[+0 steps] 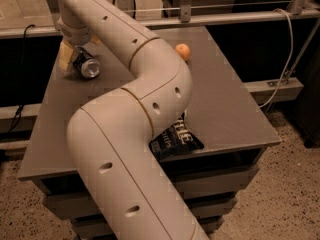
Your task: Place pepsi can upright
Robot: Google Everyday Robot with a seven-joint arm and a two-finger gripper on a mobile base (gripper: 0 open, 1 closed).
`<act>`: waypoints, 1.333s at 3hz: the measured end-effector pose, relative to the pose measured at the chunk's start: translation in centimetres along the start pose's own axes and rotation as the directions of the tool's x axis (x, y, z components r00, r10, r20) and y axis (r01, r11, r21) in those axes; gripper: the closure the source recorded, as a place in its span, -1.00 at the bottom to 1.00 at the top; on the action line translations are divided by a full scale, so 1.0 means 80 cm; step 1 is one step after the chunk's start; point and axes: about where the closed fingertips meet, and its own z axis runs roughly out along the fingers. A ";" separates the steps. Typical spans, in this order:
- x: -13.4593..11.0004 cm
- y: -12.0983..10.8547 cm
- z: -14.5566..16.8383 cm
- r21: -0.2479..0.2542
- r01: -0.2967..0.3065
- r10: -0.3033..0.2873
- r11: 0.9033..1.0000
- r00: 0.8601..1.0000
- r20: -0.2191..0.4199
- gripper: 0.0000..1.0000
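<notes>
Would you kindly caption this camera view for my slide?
Hand at the tipped pepsi can, far-left corner of the table.

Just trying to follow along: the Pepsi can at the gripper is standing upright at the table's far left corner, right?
Not quite. The camera view shows the pepsi can lying on its side at the gripper, at the table's far left corner.

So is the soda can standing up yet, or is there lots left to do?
Not yet. Done: the end effector is right at the can, at a far corner of the table. In hand: the can is tipped over, its silver end facing us; I can't tell if it's gripped. Left: stand it on its bottom and let go.
</notes>
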 end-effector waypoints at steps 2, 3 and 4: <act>-0.004 -0.002 -0.008 0.041 0.011 -0.011 0.999 1.000 0.006 0.30; -0.003 -0.006 -0.017 0.034 -0.003 0.001 0.999 0.999 0.051 0.76; 0.003 -0.023 -0.050 0.029 -0.028 0.023 0.999 0.989 0.149 1.00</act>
